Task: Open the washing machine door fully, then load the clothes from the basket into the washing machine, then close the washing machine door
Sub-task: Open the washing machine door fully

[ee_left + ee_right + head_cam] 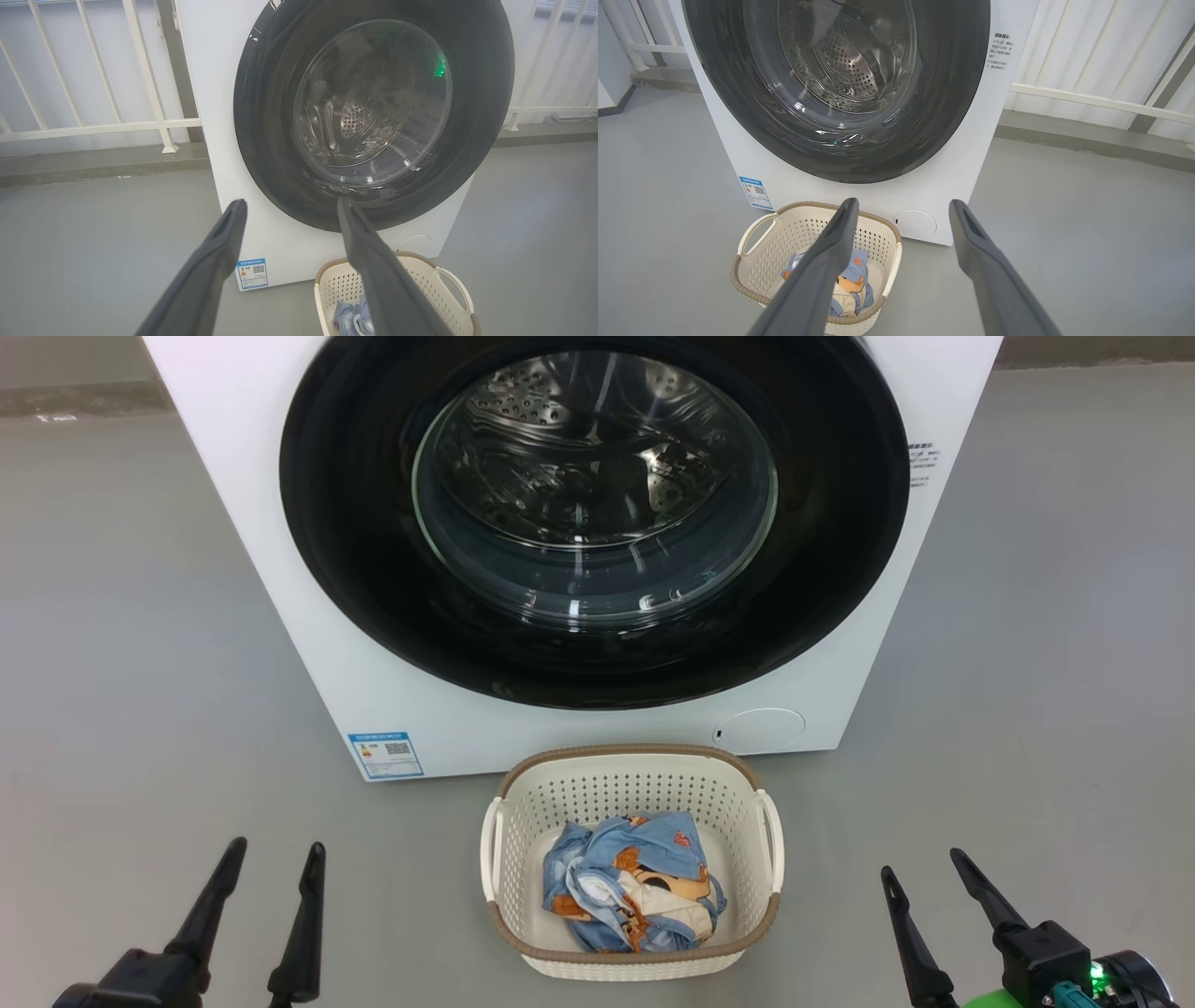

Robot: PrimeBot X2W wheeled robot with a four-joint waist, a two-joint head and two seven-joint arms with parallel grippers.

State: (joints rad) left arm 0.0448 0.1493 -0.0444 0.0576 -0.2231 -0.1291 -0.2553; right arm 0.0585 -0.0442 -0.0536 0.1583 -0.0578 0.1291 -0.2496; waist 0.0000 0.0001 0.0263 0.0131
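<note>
The white washing machine (280, 569) stands ahead, and its round black door (373, 569) with the glass window lies flat against the front. On the floor before it sits the cream basket (523, 803) with a crumpled blue and orange garment (635, 896) inside. My left gripper (277, 845) is open at the lower left, well left of the basket. My right gripper (924, 859) is open at the lower right, right of the basket. Both hold nothing. The door (261, 116) and basket (439, 275) show past my left fingers; the door (952, 93) and basket (784, 233) past my right.
Grey floor (140, 709) spreads on both sides of the machine. A white railing (93, 126) runs along the wall behind it. A blue sticker (385, 754) and a round flap (758, 728) sit low on the machine front.
</note>
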